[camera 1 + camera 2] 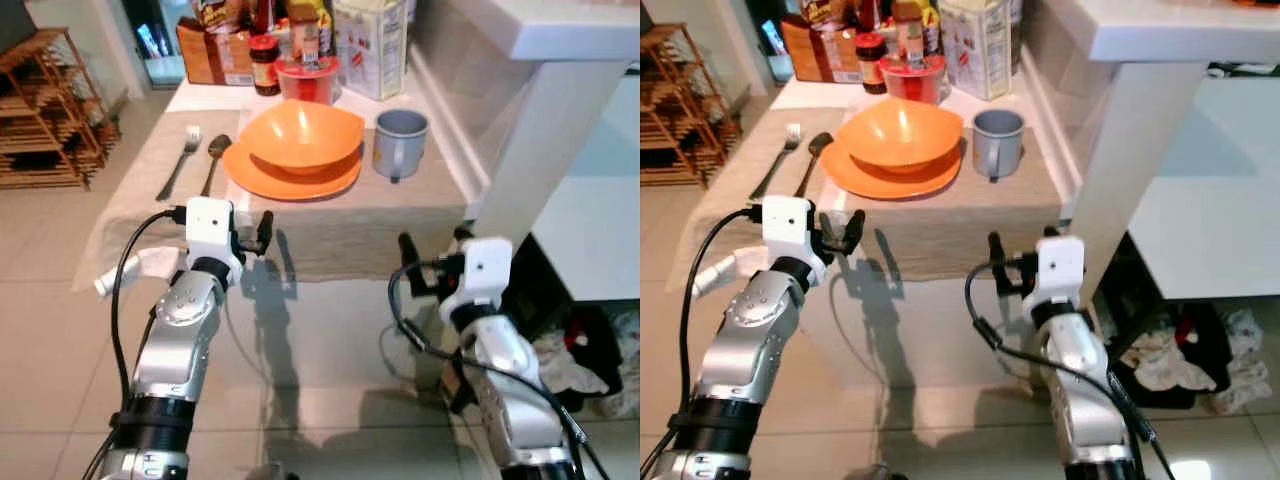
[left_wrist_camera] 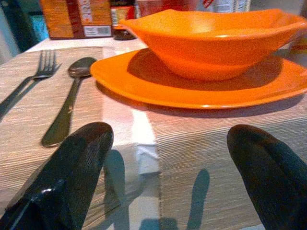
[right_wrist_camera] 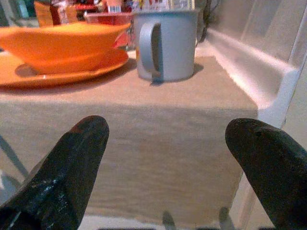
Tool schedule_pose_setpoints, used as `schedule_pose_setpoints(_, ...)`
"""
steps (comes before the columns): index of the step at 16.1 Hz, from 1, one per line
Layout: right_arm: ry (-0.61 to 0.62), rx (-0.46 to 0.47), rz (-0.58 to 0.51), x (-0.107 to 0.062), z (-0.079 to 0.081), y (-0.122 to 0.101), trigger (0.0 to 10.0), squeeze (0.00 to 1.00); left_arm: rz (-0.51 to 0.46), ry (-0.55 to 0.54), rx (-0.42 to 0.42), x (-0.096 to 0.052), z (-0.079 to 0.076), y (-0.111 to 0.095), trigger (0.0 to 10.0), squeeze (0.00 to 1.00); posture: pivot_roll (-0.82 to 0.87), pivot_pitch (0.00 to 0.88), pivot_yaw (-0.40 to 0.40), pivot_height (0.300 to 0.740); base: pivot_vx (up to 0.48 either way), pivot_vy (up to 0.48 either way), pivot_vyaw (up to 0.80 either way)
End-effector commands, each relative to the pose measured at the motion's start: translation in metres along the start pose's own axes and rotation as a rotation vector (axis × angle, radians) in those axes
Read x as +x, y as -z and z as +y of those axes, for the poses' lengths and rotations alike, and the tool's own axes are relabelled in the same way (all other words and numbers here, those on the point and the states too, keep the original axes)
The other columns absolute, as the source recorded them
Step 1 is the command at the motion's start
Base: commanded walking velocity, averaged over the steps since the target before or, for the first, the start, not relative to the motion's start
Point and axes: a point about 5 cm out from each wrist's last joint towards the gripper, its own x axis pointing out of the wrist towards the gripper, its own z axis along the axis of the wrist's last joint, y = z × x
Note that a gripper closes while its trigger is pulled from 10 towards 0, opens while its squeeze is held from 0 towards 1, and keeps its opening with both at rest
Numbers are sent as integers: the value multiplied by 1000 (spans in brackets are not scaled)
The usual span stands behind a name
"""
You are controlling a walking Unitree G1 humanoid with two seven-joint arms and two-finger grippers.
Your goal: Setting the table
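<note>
An orange bowl (image 1: pixel 300 133) sits in an orange plate (image 1: pixel 290 178) on the beige table cloth (image 1: pixel 350 225). To the plate's right stands a grey mug (image 1: pixel 400 140), and left of it lie a spoon (image 1: pixel 213 160) and a fork (image 1: pixel 180 160). My left gripper (image 1: pixel 255 238) hovers open at the table's near edge, just in front of the plate (image 2: pixel 201 91), its fingers (image 2: pixel 72 177) wide apart and holding nothing. My right gripper (image 1: pixel 432 250) is open too, lower and short of the hanging cloth, pointing toward the mug (image 3: pixel 165 45).
Boxes (image 1: pixel 215 50), a jar (image 1: pixel 264 62), a red tub (image 1: pixel 308 78) and a white carton (image 1: pixel 372 45) crowd the back of the table. A wooden rack (image 1: pixel 45 110) stands to the left. A white counter post (image 1: pixel 540 140) rises close on the right, with crumpled cloth (image 1: pixel 580 360) on the floor.
</note>
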Motion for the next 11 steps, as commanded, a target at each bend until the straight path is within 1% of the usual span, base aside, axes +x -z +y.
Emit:
schedule_pose_setpoints(1, 25, -1, -13, 1, -6, -6, 10000, 0, -26, 25, 9, 1, -6, -6, 10000, 0, -85, 0, 38, 740, 0, 0, 0)
schedule_pose_setpoints(2, 37, 5, -29, 4, -8, -11, 10000, 0, -28, 30, 10, 1, -7, -6, 10000, 0, -80, 0, 39, 740, 0, 0, 0)
schedule_pose_setpoints(5, 53, 13, -39, 14, -13, -16, 10000, 0, -30, 33, 15, 0, -7, -8, 10000, 0, -58, 0, 45, 740, 0, 0, 0)
schedule_pose_setpoints(7, 65, 15, -51, 24, -17, -20, 10000, 0, -27, 33, 14, -2, -4, -9, 10000, 0, -27, 0, 49, 740, 0, 0, 0)
schedule_pose_setpoints(8, 83, 6, -54, 36, -24, -22, 10000, 0, -17, 31, 18, -6, 0, -10, 10000, 0, -5, 0, 52, 740, 0, 0, 0)
schedule_pose_setpoints(9, 88, -4, -53, 43, -27, -23, 10000, 0, -1, 42, 16, -8, 2, -10, 10000, 0, 8, 0, 52, 740, 0, 0, 0)
schedule_pose_setpoints(11, 100, -6, -46, 48, -32, -22, 10000, 0, 5, 77, 8, -13, 0, -10, 10000, 0, 31, 0, 50, 740, 0, 0, 0)
